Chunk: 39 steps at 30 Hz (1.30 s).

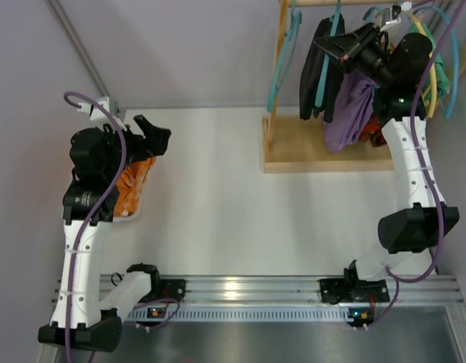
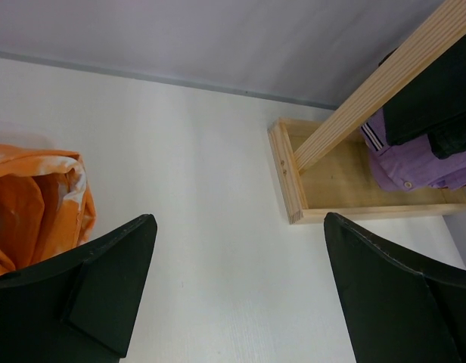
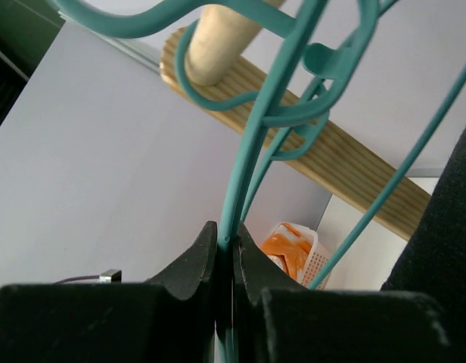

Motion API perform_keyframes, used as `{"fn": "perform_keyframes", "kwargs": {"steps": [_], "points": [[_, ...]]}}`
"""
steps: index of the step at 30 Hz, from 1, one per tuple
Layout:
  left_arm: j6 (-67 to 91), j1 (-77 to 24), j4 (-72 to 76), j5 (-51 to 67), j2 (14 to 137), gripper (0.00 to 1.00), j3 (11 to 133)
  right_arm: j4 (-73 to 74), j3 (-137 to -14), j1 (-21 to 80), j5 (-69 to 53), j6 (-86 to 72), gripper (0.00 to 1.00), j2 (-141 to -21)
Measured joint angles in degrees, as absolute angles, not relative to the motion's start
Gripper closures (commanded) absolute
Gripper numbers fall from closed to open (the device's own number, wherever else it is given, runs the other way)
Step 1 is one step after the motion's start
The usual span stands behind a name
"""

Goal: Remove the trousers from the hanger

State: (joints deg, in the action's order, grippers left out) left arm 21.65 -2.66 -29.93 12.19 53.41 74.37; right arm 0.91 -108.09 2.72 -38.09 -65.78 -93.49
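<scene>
Teal hanger (image 3: 245, 162) sits pinched in the raised right tool (image 3: 226, 236); left tool (image 2: 239, 227) hovers agape.

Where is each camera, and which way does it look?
Top: above and behind the arms, looking down at the table; both arms show.
Left wrist: looks across the table at the wooden rack; open left gripper shows.
Right wrist: looks up along the teal hanger; right gripper shut on it.
Both wrist views share the orange cloth.
</scene>
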Motion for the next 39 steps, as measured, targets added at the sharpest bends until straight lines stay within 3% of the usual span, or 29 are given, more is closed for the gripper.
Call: {"fn": "perform_keyframes", "kwargs": {"steps": [7, 16, 28, 32, 39], "points": [[21.80, -2.66, -27.97, 11.99, 53.43, 0.01, 74.37, 0.51, -107.57, 2.46, -39.09, -67.29, 1.00, -91.81], [16.91, -2.66, -23.53, 17.96, 52.18, 0.01, 73.78, -1.08, -94.48, 2.46, -41.32, -68.27, 1.00, -78.54], [9.82, -4.40, -9.23, 30.65, 44.31, 0.03, 58.13, -2.11, -80.47, 2.46, -42.87, -70.35, 1.00, -61.36], [4.43, -11.92, -5.34, 27.51, 44.18, 0.03, 54.08, -0.82, -77.54, 2.46, -42.83, -70.54, 1.00, -58.11], [-7.51, -36.75, 1.78, 13.47, 48.03, 0.06, 51.70, 4.43, -75.72, 2.46, -42.06, -70.72, 1.00, -54.70]]}}
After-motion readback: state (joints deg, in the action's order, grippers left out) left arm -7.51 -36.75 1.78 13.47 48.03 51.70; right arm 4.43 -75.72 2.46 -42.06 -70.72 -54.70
